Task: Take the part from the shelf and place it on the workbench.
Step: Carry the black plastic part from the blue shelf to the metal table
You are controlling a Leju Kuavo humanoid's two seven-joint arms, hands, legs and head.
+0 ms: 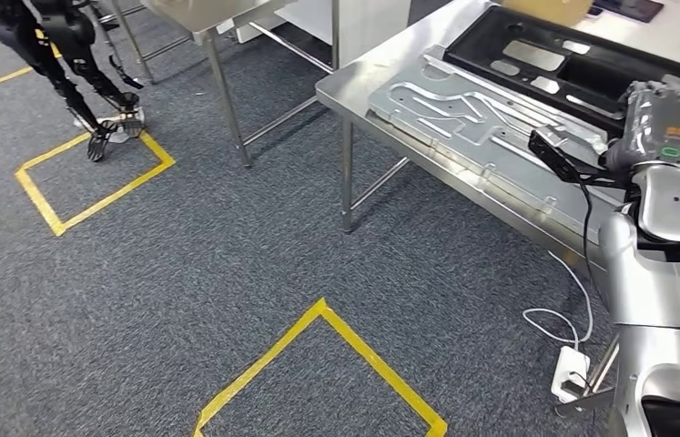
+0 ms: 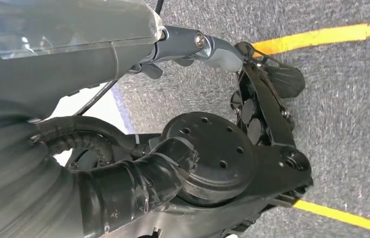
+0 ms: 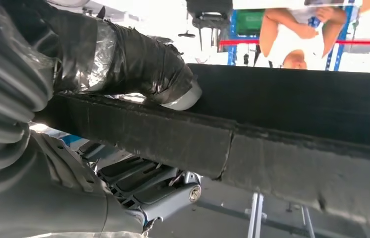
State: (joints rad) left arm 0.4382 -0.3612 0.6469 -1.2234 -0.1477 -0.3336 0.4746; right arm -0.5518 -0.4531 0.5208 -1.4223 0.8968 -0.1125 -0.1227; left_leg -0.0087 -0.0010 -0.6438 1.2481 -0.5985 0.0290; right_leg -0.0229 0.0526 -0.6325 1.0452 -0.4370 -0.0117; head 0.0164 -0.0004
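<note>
The long black moulded plastic part (image 1: pixel 582 68) is lying on the stainless steel workbench (image 1: pixel 354 77), its long axis running along the bench from far left to near right, beside a flat silver stamped metal panel (image 1: pixel 472 114) that is resting nearer the bench's front edge. The right hand (image 1: pixel 668 123) is being held up at the near long edge of the black part, right against it. In the right wrist view a thick dark-wrapped thumb (image 3: pixel 148 69) is being pressed onto one face of the part's black edge (image 3: pixel 272 134), while silver-grey fingers (image 3: pixel 173 191) are showing on the opposite face — so the part is judged to be pinched between them rather than merely touched.

The left hand (image 2: pixel 212 47) is hanging low over grey carpet (image 2: pixel 351 99) marked with yellow tape lines (image 2: pixel 321 35); its fingers are spread open, and nothing is seen in it.

The right hand is clearly the nearer one — the part is lying crosswise ahead of it, extending to both sides. Placement is judged nearly complete, with release still to be made. A person (image 3: pixel 296 34) is standing beyond the bench.
</note>
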